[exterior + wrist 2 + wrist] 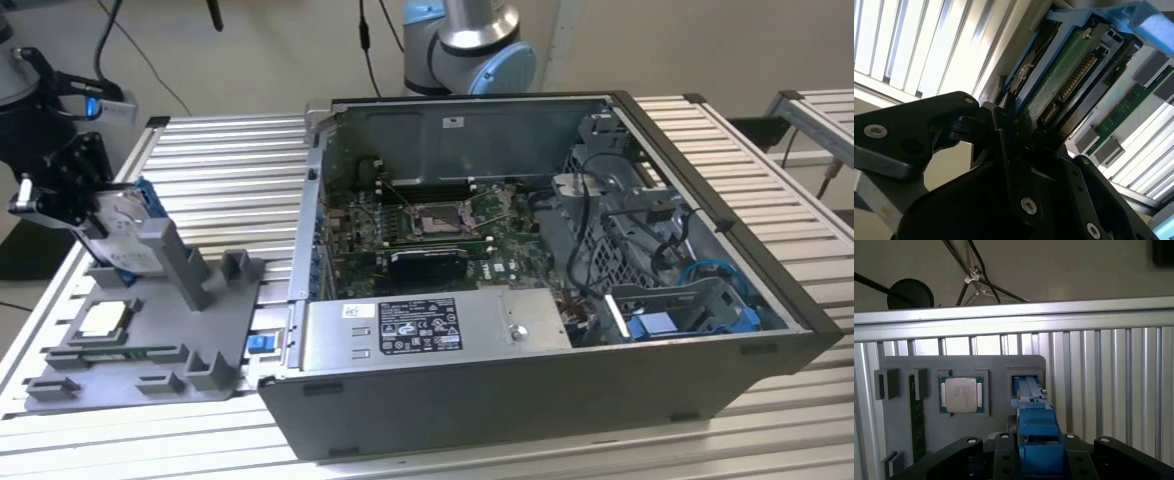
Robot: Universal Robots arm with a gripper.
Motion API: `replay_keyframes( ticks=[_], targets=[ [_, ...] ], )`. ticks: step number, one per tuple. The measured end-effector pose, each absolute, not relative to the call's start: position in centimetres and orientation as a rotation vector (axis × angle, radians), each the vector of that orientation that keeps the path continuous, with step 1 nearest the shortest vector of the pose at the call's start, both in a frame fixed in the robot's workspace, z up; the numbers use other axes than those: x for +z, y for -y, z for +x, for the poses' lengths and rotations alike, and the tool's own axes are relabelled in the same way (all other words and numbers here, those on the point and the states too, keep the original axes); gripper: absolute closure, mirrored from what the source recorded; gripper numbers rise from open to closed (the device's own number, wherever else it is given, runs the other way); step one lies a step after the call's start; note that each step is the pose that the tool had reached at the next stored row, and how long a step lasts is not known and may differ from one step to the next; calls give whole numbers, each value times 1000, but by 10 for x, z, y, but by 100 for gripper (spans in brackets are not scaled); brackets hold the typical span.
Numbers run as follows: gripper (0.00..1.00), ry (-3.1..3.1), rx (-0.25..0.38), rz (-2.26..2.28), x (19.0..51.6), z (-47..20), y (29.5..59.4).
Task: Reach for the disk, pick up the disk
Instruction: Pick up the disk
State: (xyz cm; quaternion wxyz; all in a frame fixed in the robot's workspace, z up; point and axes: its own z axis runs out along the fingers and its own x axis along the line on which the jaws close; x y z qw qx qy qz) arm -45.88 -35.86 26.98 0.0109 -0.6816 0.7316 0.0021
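At the exterior view's left the gripper (pixel 102 230) pinches the disk (pixel 131 214), closed on both flat sides of its blue frame (so the first wrist view suggests); the disk stands on edge in the grey tray (pixel 214 315), long axis running straight out from the jaws. Rightward, the power supply's white label (pixel 416 326) is too small to read

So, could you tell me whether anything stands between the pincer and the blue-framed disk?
Nothing visible does. In the first wrist view the pincer sits right at the flat silver-grey hard drive in its bright blue plastic frame, which stands on edge in a slot of the grey fixture plate.
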Motion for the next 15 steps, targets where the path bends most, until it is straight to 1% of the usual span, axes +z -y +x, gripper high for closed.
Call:
replay_keyframes(
  ticks=[15],
  targets=[
    [100, -2282, 7, -2127, 286, -459, 359]
  ],
)
